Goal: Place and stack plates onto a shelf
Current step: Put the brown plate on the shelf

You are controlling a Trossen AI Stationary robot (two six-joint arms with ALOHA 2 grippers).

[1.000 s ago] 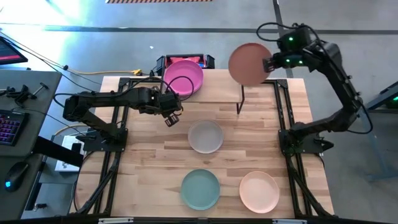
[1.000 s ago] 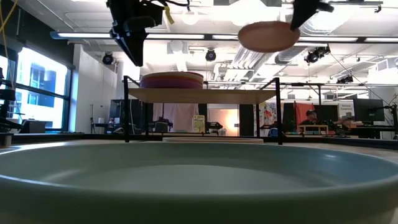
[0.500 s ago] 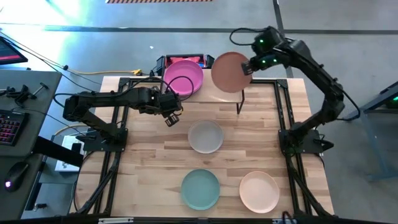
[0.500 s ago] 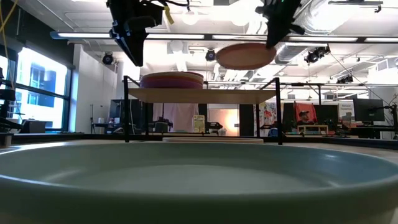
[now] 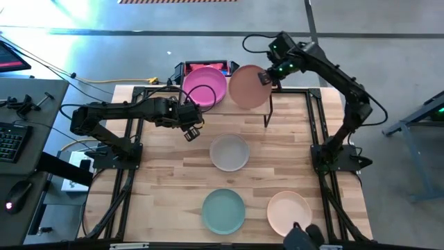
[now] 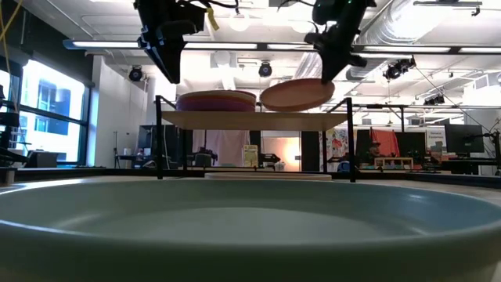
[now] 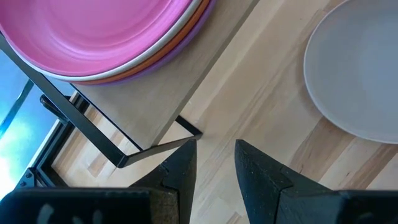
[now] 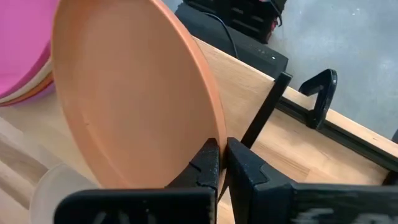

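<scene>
Since the earlier frame, the terracotta plate (image 5: 248,86) has been carried leftward and lowered over the shelf (image 6: 254,120), beside the pink stack (image 5: 204,86). It is pinched by its rim in the closed right gripper (image 8: 221,163), probably so it can be set flat. No plate is held by the left gripper (image 7: 212,163), parted near the shelf.

**Two dark arms with black cables**

Both arms are black, built from slim round links and thicker joint housings. The right arm (image 5: 347,97) carries small green lights near its wrist, and a black cable loops beside it. The left arm (image 5: 125,114) has a yellow tag near its end effector (image 5: 191,130), whose fingers (image 7: 261,177) are dark, matte and wedge-shaped.
</scene>
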